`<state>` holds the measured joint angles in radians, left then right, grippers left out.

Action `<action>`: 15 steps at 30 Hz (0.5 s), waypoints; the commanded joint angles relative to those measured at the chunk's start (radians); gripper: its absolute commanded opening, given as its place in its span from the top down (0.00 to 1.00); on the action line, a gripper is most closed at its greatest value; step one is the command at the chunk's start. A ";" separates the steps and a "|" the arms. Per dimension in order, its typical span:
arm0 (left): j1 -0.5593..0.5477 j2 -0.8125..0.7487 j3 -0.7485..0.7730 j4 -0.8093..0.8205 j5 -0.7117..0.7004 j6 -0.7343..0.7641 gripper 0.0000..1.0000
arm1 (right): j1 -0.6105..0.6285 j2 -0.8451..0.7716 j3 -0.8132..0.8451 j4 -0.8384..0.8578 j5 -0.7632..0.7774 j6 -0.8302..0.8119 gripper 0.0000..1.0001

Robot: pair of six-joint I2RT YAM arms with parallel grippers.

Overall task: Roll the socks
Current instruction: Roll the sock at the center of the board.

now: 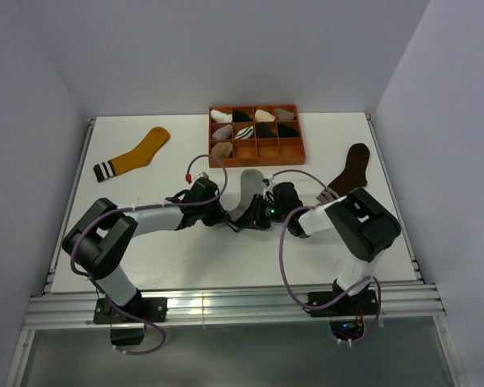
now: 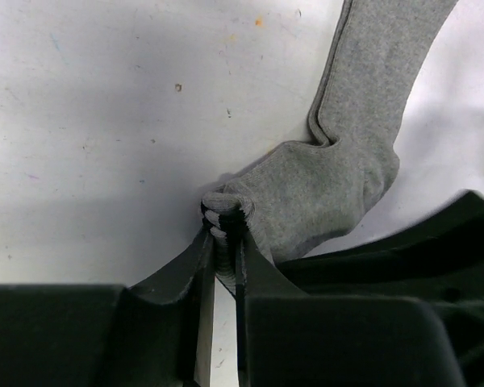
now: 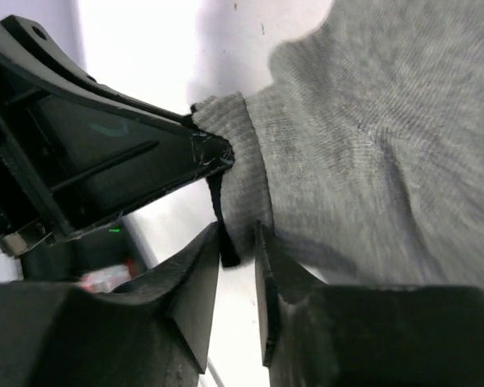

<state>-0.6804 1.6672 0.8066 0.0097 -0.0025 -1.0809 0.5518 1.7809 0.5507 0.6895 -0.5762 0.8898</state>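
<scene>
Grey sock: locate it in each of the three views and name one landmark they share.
Top external: grey sock mid-picture, just below the orange tray.
Left wrist: runs from top right to centre, cuff pinched in the left gripper.
Right wrist: fills the right side, cuff edge between the right gripper fingers.
Shared landmark: the cuff, where both grippers meet.

The left claw [image 2: 223, 227] and the right claw [image 3: 237, 235] meet in the middle of the table [image 1: 185, 262]. The near end of the middle sock [image 1: 248, 187] sits between the left claw's fingers, just beside the right claw's tips. The rest runs away behind both claws. Farther back is the tray [image 1: 213, 139], with small bundles [image 1: 222, 131] in some boxes. The left sock [image 1: 134, 157] lies well left of the left claw and behind it. The right sock [image 1: 353, 168] lies right of the right claw.
</scene>
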 commanded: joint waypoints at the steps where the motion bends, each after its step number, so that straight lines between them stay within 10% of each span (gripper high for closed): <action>1: -0.005 0.023 0.020 -0.094 -0.073 0.044 0.99 | -0.004 -0.145 0.078 -0.342 0.131 -0.210 0.67; 15: -0.008 -0.018 0.023 -0.129 -0.097 0.088 1.00 | -0.021 0.058 0.477 -0.729 0.481 -0.408 0.69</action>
<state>-0.6872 1.6657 0.8261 -0.0330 -0.0395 -1.0458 0.5385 1.7779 0.9573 0.0563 -0.1711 0.5377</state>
